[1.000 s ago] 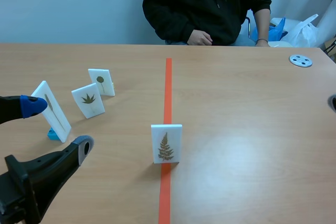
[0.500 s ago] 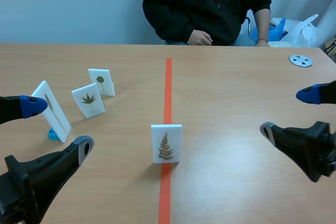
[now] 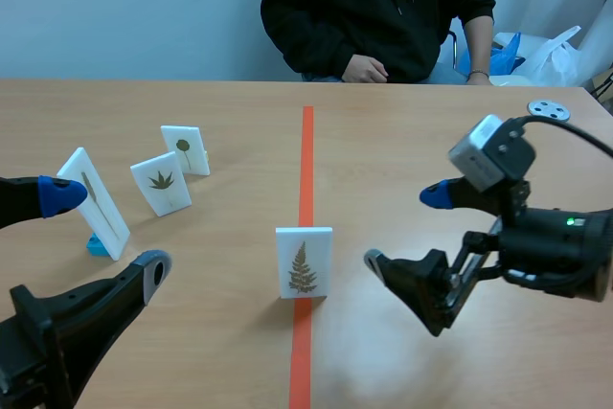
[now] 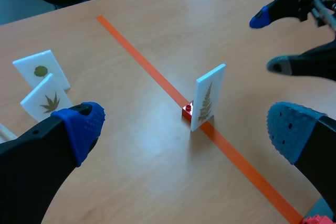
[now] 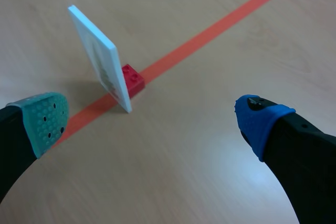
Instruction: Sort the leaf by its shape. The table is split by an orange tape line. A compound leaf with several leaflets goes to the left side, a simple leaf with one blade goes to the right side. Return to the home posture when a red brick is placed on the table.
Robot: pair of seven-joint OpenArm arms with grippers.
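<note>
A white card with a fern-like compound leaf stands upright on the orange tape line, propped on a small red brick. My right gripper hangs open just right of the card, which stands ahead of its fingers and toward the teal pad. At the table's front left my left gripper is open and empty, with the fern card ahead of it.
Three leaf cards stand on the left side: a tall one on a blue stand, a palmate-leaf one and a round-leaf one. A person sits across the table. A grey disc lies far right.
My right arm came in from the right and moved left to hover beside the fern card. The left arm and all cards stayed put.
</note>
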